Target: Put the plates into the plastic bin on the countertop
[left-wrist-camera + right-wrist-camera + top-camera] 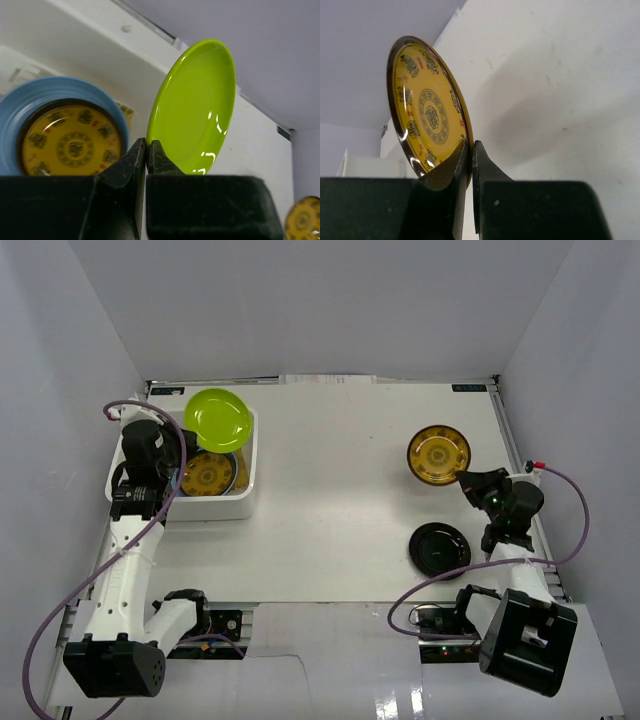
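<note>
My left gripper [148, 145] is shut on the lower rim of a lime green plate [195, 105], which is tilted up on edge above the far end of the white plastic bin [250, 455]. In the bin lies a light blue plate [30, 100] with a gold-patterned plate [70, 147] on top of it. At the right of the countertop [340, 490], my right gripper [471, 145] is shut on the near rim of a second gold-patterned plate [427, 110], held tipped up. A glossy black plate [439, 548] lies flat near the right arm.
The bin stands at the far left of the countertop, close to the left wall. Grey walls enclose the back and both sides. The right arm's base and cables [520, 630] sit at the near right edge, just in front of the black plate.
</note>
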### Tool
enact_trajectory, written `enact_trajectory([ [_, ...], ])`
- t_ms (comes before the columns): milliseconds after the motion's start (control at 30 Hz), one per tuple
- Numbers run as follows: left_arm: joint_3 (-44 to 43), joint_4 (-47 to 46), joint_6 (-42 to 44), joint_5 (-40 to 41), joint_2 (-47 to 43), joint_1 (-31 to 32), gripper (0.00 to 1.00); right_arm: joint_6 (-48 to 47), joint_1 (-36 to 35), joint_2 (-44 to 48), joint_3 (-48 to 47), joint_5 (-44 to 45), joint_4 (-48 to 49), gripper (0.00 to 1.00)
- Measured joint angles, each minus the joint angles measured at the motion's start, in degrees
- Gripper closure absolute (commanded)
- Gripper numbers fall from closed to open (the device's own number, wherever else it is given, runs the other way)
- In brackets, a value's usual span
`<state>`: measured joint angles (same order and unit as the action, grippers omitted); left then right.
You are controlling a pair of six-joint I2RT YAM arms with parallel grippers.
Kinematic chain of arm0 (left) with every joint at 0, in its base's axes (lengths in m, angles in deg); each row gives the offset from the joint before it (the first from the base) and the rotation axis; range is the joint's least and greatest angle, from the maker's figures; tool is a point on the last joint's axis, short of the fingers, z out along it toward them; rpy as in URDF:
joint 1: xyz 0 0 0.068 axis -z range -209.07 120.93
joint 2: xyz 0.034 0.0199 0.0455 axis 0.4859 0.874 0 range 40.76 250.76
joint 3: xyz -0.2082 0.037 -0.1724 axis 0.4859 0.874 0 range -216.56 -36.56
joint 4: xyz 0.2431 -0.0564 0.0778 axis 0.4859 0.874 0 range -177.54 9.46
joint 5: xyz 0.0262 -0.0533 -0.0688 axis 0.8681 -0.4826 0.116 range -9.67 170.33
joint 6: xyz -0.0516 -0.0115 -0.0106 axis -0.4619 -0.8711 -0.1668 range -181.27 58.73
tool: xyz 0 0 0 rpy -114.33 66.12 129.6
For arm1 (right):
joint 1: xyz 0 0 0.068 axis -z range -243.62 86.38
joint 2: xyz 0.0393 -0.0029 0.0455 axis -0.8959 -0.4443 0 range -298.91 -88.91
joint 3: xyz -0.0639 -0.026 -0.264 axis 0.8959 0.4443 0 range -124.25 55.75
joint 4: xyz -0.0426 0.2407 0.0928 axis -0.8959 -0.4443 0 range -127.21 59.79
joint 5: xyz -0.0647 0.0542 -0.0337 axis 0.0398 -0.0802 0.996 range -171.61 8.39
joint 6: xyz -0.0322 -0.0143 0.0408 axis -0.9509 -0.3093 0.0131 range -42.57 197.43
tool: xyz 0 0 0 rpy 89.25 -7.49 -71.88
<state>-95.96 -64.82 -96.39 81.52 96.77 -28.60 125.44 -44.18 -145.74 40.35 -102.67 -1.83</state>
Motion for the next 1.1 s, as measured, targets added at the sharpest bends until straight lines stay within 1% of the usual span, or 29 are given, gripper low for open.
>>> enact_trajectory([
  [33, 1.36, 0.28, 0.17, 1.64, -0.52, -0.70, 1.00, -0.33, -1.75, 0.39, -1.46, 0.00, -0.17, 0.92],
  [100, 4.70, 0.85, 0.35, 3.41, -1.53, -2.29, 1.00, -1.49, -7.43, 0.76, -5.25, 1.46, -1.90, 0.92],
  [167, 8.35, 1.40, 0.39, 5.57, -1.88, -4.72, 1.00, -2.58, -15.50, 0.50, -9.20, 3.21, -2.91, 0.92],
  [233, 10.25, 2.34, 0.33, 7.56, -1.01, -6.62, 1.00, -3.54, -23.78, -0.83, -13.44, 4.17, -3.15, 0.92],
  [300, 10.73, 2.91, 0.15, 9.16, 0.79, -7.67, 1.00, -4.33, -30.97, -3.30, -17.73, 5.77, -3.52, 0.92],
  [367, 10.88, 2.86, -0.22, 10.01, 2.14, -7.80, 1.00, -5.46, -38.34, -7.74, -23.32, 7.65, -4.04, 0.92],
  [400, 11.06, 2.91, -0.35, 10.19, 2.71, -7.82, 0.97, -6.12, -41.38, -9.99, -26.05, 8.39, -4.44, 0.92],
  [433, 11.21, 2.84, -0.50, 10.25, 2.97, -7.87, 0.87, -6.73, -44.76, -12.61, -28.94, 9.40, -4.72, 0.92],
  [467, 11.32, 2.80, -0.63, 10.25, 3.13, -7.87, 0.74, -7.45, -47.39, -14.91, -31.47, 10.32, -4.76, 0.92],
  [500, 11.37, 2.64, -0.70, 10.25, 3.23, -7.89, 0.46, -8.17, -50.62, -17.84, -34.62, 10.93, -5.22, 0.92],
  [533, 11.37, 2.38, -0.55, 10.21, 3.32, -7.91, 0.33, -8.68, -52.94, -20.35, -37.27, 11.43, -5.66, 0.92],
  [567, 11.37, 1.92, -0.68, 10.10, 3.34, -7.93, 0.22, -9.31, -55.19, -23.17, -40.17, 11.85, -5.77, 0.92],
  [600, 11.37, 1.42, -0.94, 9.90, 3.28, -8.02, 0.07, -9.73, -57.24, -26.01, -43.17, 12.20, -6.49, 0.92],
  [633, 11.37, 1.05, -0.90, 9.70, 3.21, -8.07, 0.02, -10.03, -58.66, -28.59, -45.72, 12.39, -6.78, 0.92],
  [833, 9.70, -1.73, -3.50, 5.31, 1.66, -8.24, 0.02, -10.62, -64.26, -42.75, -59.56, 13.05, -9.53, 0.92],
  [1000, 2.10, -3.52, -4.81, -3.28, 1.51, -7.98, 0.02, -11.78, -67.58, -53.86, -73.75, 14.27, -15.19, 0.92],
  [1100, -1.92, -5.51, -4.74, -9.25, 1.07, -5.73, 0.02, -13.07, -69.88, -60.02, -82.60, 15.30, -18.53, 0.92],
])
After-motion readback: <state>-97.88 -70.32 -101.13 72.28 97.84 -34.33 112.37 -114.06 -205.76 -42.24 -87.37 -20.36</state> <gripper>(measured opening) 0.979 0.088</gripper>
